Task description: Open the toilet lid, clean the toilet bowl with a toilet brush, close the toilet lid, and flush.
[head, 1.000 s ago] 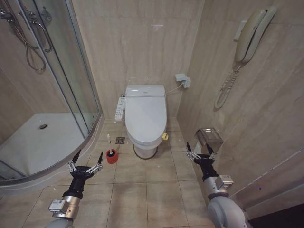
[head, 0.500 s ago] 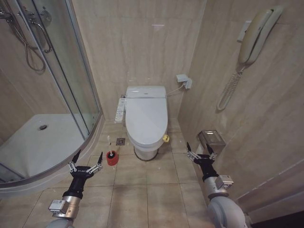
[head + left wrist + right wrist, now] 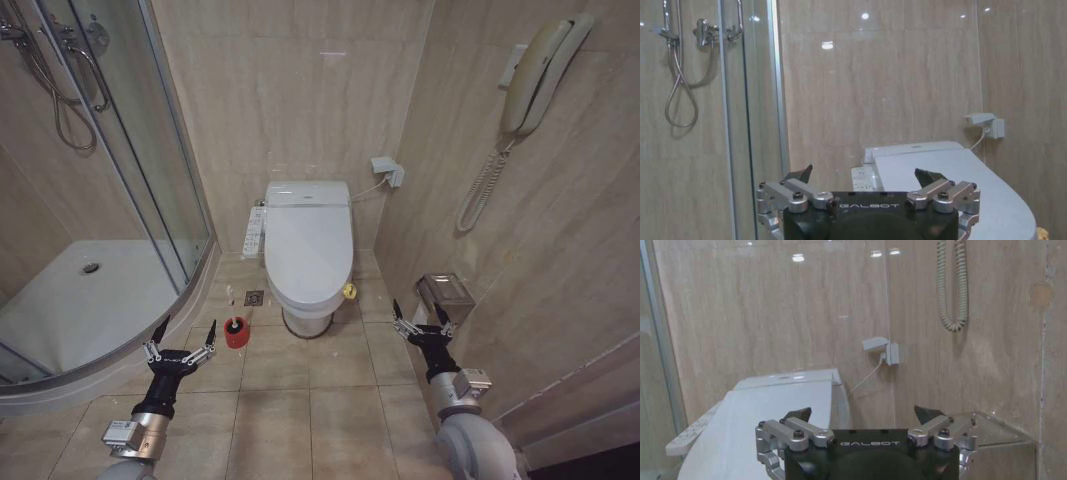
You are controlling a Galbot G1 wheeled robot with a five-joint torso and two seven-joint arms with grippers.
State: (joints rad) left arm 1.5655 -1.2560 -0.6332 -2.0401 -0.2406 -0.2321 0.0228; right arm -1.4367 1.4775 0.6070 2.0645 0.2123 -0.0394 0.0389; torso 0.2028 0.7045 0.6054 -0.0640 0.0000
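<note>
The toilet stands against the back wall with its white toilet lid (image 3: 307,242) down, so the inside of the toilet bowl (image 3: 306,318) is hidden. The lid (image 3: 960,190) also shows past my left fingers, and again in the right wrist view (image 3: 760,415). On the floor left of the toilet the toilet brush (image 3: 230,300) stands in its red holder (image 3: 236,331). My left gripper (image 3: 185,332) hovers open just left of the holder, holding nothing. My right gripper (image 3: 420,313) hangs open to the right of the toilet, near the wall.
A glass shower enclosure (image 3: 150,180) with a white tray (image 3: 70,300) fills the left. A side button panel (image 3: 253,228) hangs on the toilet's left. A wall phone (image 3: 535,75), a socket (image 3: 388,168) and a paper holder (image 3: 445,291) are on the right. Bare tiled floor lies between my arms.
The whole head view has shifted slightly, so the camera moved a little. Both grippers stay open in the same pose.
</note>
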